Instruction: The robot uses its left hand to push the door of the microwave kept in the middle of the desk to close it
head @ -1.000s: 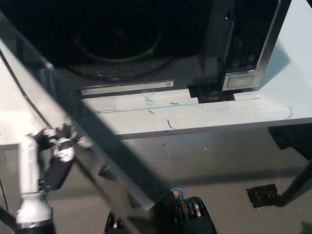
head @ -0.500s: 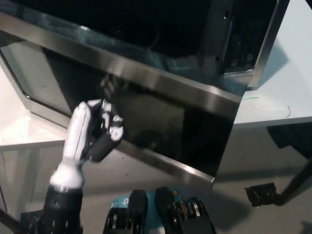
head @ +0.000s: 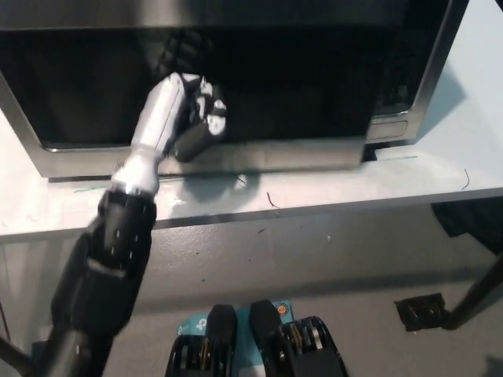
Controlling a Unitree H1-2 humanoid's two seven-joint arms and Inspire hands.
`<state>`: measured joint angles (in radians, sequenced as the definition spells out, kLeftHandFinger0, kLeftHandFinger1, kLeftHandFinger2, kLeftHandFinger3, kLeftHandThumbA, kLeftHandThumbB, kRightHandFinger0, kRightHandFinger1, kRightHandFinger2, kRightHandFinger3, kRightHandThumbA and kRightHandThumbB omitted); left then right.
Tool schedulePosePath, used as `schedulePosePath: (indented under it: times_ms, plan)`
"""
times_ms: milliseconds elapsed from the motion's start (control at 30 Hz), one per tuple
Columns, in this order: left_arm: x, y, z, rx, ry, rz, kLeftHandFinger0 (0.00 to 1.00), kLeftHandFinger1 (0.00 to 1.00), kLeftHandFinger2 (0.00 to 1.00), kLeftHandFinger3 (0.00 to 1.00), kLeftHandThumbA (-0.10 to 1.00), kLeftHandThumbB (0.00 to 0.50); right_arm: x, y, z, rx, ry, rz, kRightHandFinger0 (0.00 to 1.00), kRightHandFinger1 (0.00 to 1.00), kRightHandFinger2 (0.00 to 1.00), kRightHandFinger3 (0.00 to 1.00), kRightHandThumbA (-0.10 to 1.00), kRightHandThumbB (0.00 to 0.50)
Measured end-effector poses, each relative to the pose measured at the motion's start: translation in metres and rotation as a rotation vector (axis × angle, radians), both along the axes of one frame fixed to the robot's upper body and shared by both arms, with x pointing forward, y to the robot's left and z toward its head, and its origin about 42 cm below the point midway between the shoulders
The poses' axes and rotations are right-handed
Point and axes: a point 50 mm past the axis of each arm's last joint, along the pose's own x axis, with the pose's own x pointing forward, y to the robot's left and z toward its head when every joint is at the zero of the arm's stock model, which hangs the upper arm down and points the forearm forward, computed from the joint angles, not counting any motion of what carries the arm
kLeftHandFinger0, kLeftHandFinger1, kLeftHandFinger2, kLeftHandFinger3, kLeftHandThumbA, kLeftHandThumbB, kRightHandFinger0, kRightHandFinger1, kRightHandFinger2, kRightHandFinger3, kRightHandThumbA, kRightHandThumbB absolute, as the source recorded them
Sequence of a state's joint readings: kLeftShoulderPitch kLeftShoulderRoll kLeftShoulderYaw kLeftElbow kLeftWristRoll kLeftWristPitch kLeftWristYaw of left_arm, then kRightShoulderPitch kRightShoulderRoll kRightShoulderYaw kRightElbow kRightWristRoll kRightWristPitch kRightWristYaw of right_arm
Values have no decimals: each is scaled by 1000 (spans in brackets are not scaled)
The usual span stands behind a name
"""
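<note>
White desk under microwave. Left hand, fingers curled and grasping nothing, presses the glass door just beyond its fingertips; door looks rigid, smooth, push flat.

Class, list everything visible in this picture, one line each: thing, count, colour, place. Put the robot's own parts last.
microwave: one, silver and black, on the desk at the top.
door: one, dark glass with silver frame, across the microwave's front, looking shut or nearly shut.
desk: one, white with pen marks, under the microwave.
floor: grey, below the desk.
black stand foot: one, on the floor at lower right.
left hand: one, white, against the door's lower part.
</note>
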<state>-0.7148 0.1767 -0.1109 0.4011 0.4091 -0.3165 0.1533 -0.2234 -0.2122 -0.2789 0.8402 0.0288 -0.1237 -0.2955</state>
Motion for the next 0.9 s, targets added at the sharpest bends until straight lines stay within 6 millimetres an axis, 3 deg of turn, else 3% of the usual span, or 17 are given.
schedulePosePath:
  times_ms: [33, 133, 267, 300, 433, 500, 667, 900]
  plan:
    - [7, 1, 2, 25, 1, 10, 0, 0, 44, 234, -100, 126, 0, 0, 0, 1, 0, -1, 616, 570, 535, 499, -100, 198]
    - [17, -7, 4, 81, -15, 1, 0, 0, 34, 250, -100, 117, -1, 0, -1, 5, -1, -6, 611, 560, 528, 496, -100, 198]
    - [26, -9, -1, 118, -16, 8, 0, 0, 0, 140, -100, 97, -2, 1, -1, 8, -3, -7, 646, 581, 541, 486, -100, 191]
    - [27, -9, -1, 121, -20, 11, 23, 36, 42, 184, -100, 102, -2, 1, -1, 8, -4, -7, 644, 580, 542, 486, -100, 197]
    - [24, -9, 10, 103, -69, 12, 4, 14, 87, 273, -100, 103, -3, 0, -2, 7, -5, -11, 650, 585, 556, 496, -100, 195]
    - [18, -6, 20, 76, -111, 17, 0, 0, 81, 272, -100, 95, -3, 0, -1, 7, -5, -11, 626, 570, 545, 502, -100, 189]
    - [-14, 6, 33, -14, -204, 28, 0, 0, 53, 230, -100, 88, -2, 0, -1, 7, -6, -10, 639, 581, 554, 487, -100, 204]
    - [-95, 39, -22, -122, -173, 59, 0, 0, 21, 261, -100, 66, -5, 0, -4, 10, 6, -10, 656, 608, 583, 524, -100, 193]
